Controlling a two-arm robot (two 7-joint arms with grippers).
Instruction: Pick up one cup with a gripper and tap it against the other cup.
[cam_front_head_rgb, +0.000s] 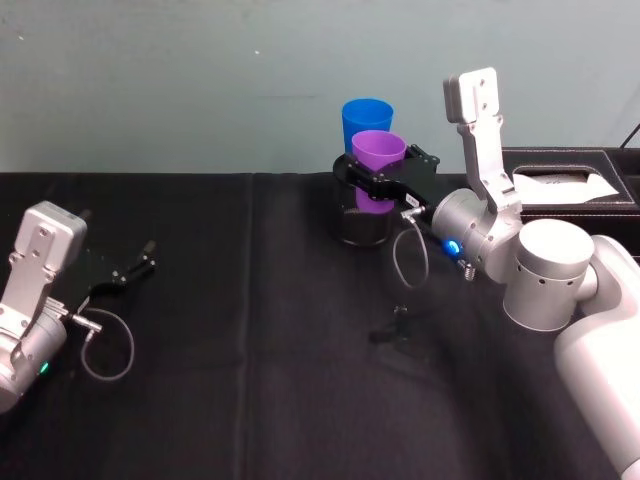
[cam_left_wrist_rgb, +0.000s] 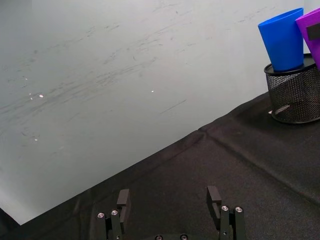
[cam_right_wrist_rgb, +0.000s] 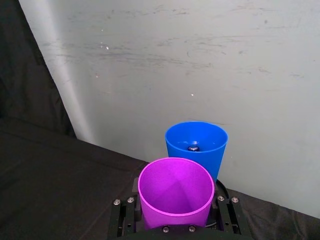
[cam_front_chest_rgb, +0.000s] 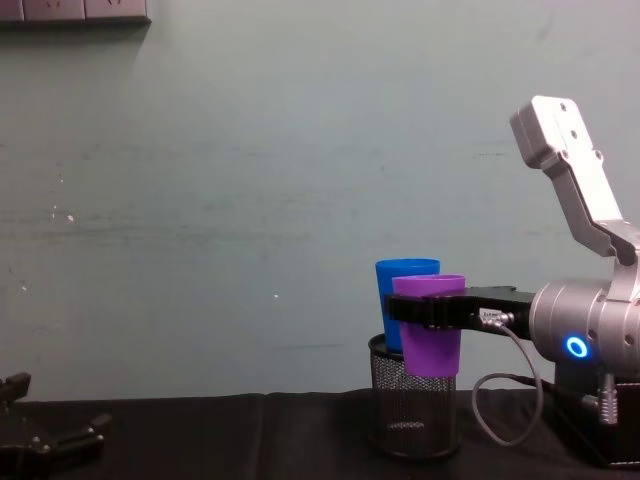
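My right gripper (cam_front_head_rgb: 368, 180) is shut on the purple cup (cam_front_head_rgb: 378, 150) and holds it upright above the table. Its black jaws clamp the cup's sides (cam_front_chest_rgb: 430, 350). Right behind it stands the blue cup (cam_front_head_rgb: 367, 115), upright on top of a black wire-mesh pen holder (cam_front_head_rgb: 360, 225). In the right wrist view the purple cup (cam_right_wrist_rgb: 176, 192) sits just in front of the blue cup (cam_right_wrist_rgb: 196, 145); I cannot tell whether they touch. My left gripper (cam_front_head_rgb: 135, 268) rests open low at the table's left, far from both cups.
A black tissue box (cam_front_head_rgb: 570, 185) stands at the back right, behind my right arm. A small dark shape (cam_front_head_rgb: 400, 325) lies on the black cloth in front of the holder. The wall runs close behind the cups.
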